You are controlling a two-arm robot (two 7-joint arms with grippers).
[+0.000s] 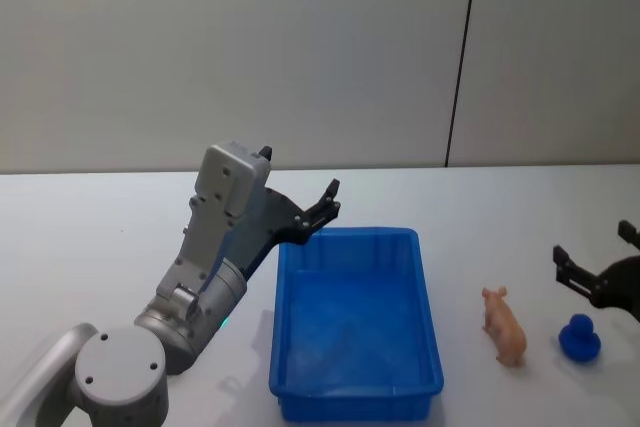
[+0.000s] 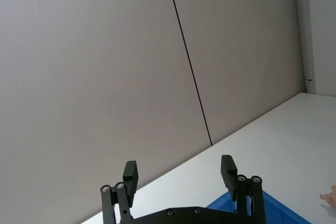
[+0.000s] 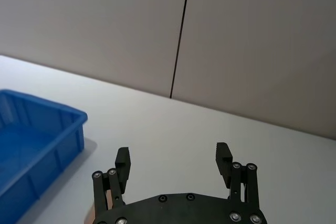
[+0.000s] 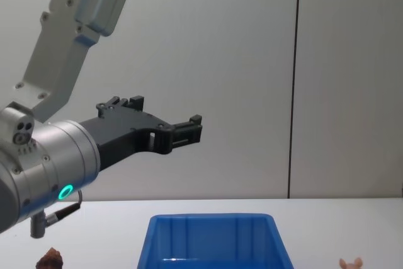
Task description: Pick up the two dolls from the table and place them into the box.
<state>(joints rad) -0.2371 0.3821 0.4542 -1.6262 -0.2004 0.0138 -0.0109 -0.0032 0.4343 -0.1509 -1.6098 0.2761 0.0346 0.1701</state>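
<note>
The blue box (image 1: 355, 387) stands on the white table (image 1: 100, 237) in the middle, with nothing showing inside it. The pale pink doll (image 1: 503, 325) stands on the table right of the box; its ears (image 4: 350, 263) peek up in the chest view. The brown fuzzy doll (image 4: 50, 259) sits low at the left in the chest view. My left gripper (image 1: 325, 209) hangs open and empty in the air over the box's far left corner, also seen as the left gripper (image 4: 189, 129). My right gripper (image 1: 597, 249) is open and empty, right of the pink doll.
A small dark blue toy (image 1: 579, 337) sits on the table just right of the pink doll, under the right gripper. A grey wall with a dark vertical seam (image 1: 460, 57) rises behind the table. Bare tabletop stretches behind the box.
</note>
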